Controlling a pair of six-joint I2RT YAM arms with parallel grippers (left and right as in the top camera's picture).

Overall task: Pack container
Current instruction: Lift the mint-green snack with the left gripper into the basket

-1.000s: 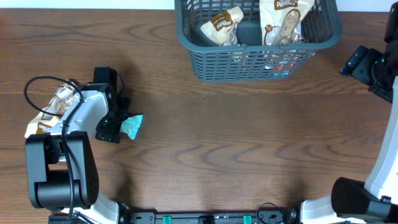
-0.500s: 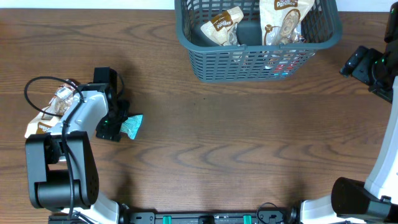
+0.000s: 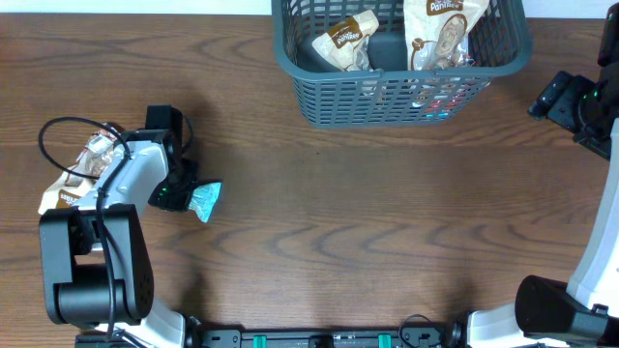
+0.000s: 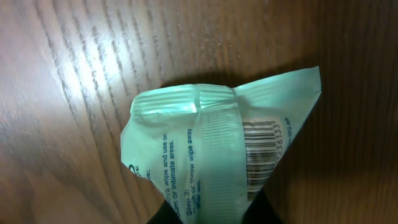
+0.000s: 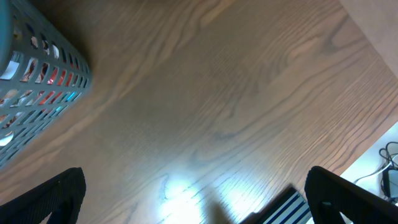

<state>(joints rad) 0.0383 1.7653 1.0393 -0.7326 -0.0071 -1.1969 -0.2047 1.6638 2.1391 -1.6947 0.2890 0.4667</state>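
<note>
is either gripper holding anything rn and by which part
The left gripper pinches the mint-green wipe packet by the end nearest its barcode. The right gripper holds nothing, its fingers spread wide.

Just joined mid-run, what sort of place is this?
Likely a robot test bench: wood-grain table, left arm and right arm at its edge, the container of snacks, a teal packet in the left gripper.

Two white-and-black arms, at the worktop's front edge.
Left arm (image 3: 124,179): white shells, black joints, thin black cable (image 3: 53,130), bulky black base (image 3: 92,285). Right arm (image 3: 592,261): white link, black wrist (image 3: 571,101) with green light, black fingertips (image 5: 62,193).
</note>
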